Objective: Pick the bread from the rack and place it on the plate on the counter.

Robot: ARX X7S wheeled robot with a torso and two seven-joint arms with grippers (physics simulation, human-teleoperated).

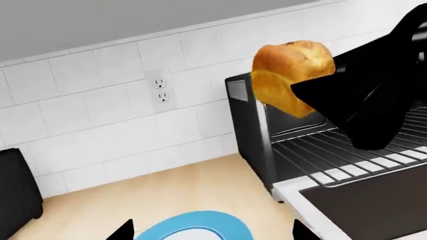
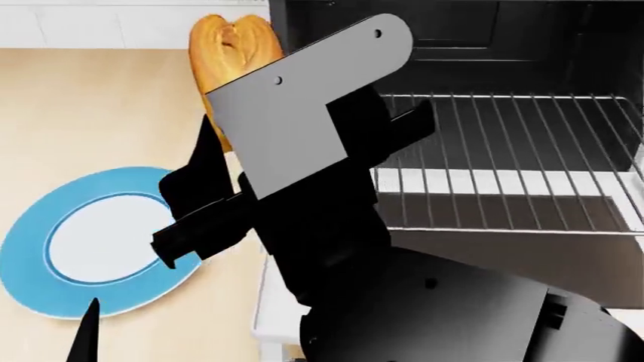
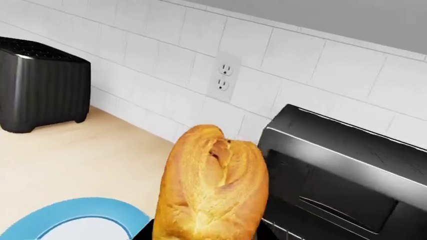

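Observation:
My right gripper (image 2: 240,137) is shut on the bread (image 2: 234,53), a golden loaf with a split crust, and holds it in the air left of the oven opening. The left wrist view shows the bread (image 1: 290,75) raised above the counter (image 1: 167,195), clear of the rack (image 1: 347,150). In the right wrist view the bread (image 3: 210,185) fills the space between the jaws. The blue-rimmed plate (image 2: 30,249) lies on the counter (image 2: 101,113), below and left of the loaf. My left gripper (image 1: 212,235) is open and empty just in front of the plate (image 1: 200,225).
The wire rack (image 2: 503,151) sticks out of a black oven (image 3: 340,170) at the right. A black toaster (image 3: 40,85) stands at the far left by the tiled wall. A wall socket (image 1: 160,87) is behind the counter.

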